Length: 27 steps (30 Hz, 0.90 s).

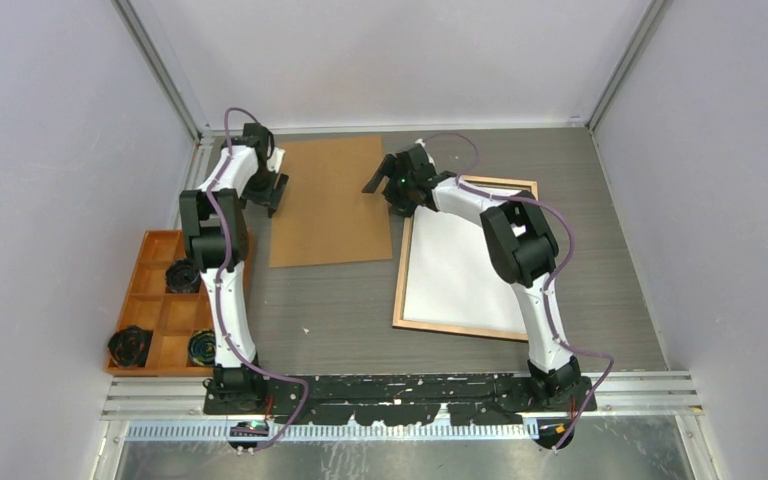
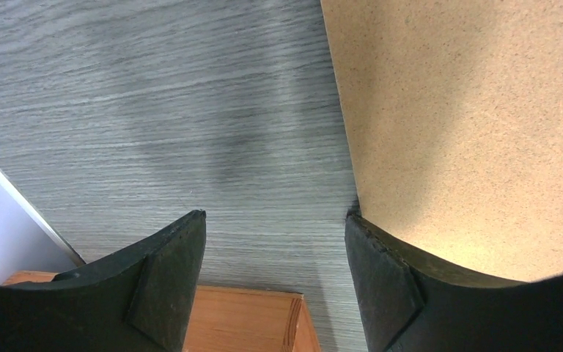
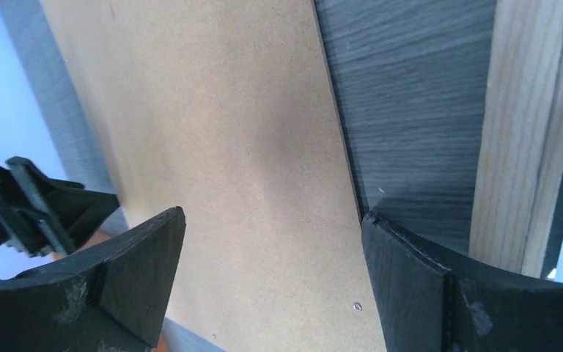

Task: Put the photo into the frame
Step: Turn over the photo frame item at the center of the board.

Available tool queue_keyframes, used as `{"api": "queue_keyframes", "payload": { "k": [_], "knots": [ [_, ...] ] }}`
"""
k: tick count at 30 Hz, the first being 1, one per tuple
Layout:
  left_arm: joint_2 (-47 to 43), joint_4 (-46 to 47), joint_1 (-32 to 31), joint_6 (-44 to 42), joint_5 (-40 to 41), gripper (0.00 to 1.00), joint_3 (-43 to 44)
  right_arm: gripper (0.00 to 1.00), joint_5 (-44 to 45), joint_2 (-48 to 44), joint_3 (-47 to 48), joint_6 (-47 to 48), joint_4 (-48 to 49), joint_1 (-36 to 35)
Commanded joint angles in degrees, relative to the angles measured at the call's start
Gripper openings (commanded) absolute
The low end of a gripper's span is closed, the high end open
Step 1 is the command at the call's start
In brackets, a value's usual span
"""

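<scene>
Lying flat, wood-railed frame (image 1: 455,328) (rectangular), grainy brown board (image 1: 330,200)

the left arm (image 1: 232,318) and the right arm (image 1: 545,312) share white tubular shells between chunky black joint housings (image 1: 522,245), a thin purple cable (image 1: 238,111) looping along each, a small green light (image 1: 403,181) near the right wrist, and the left gripper (image 2: 275,220) and right gripper (image 3: 273,216) end in matte black wedge-shaped fingers (image 2: 168,271) with scuffed pads (image 3: 135,293).
</scene>
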<state>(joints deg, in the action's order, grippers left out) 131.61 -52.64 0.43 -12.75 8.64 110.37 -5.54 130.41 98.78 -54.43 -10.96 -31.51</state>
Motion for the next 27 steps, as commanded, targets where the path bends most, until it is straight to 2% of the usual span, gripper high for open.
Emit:
{"api": "queue_keyframes", "payload": {
  "k": [1, 10, 15, 20, 27],
  "knots": [
    [2.60, -2.90, -2.83, 0.74, -10.85, 0.73, -1.00, 0.92, -13.65, -6.83, -5.67, -13.04, 19.22, -3.67],
    [1.03, -2.39, -3.41, -0.23, -12.24, 0.73, -2.76, 0.90, -16.96, -18.87, -20.54, -24.79, 41.76, -7.18],
    [-0.09, -2.29, -3.55, -0.64, -13.14, 0.72, -3.87, 0.88, -16.63, -22.89, -28.00, -27.72, 49.36, -10.16],
    [-1.77, -2.04, -4.34, -1.25, -13.43, 0.72, -5.45, 0.82, -16.96, -23.40, -30.37, -27.71, 50.23, -10.96],
    [-4.78, -1.22, -5.15, -2.18, -16.76, 0.74, -8.46, 0.69, -15.42, -26.91, -29.71, -20.79, 38.52, -10.79]
  ]
}}
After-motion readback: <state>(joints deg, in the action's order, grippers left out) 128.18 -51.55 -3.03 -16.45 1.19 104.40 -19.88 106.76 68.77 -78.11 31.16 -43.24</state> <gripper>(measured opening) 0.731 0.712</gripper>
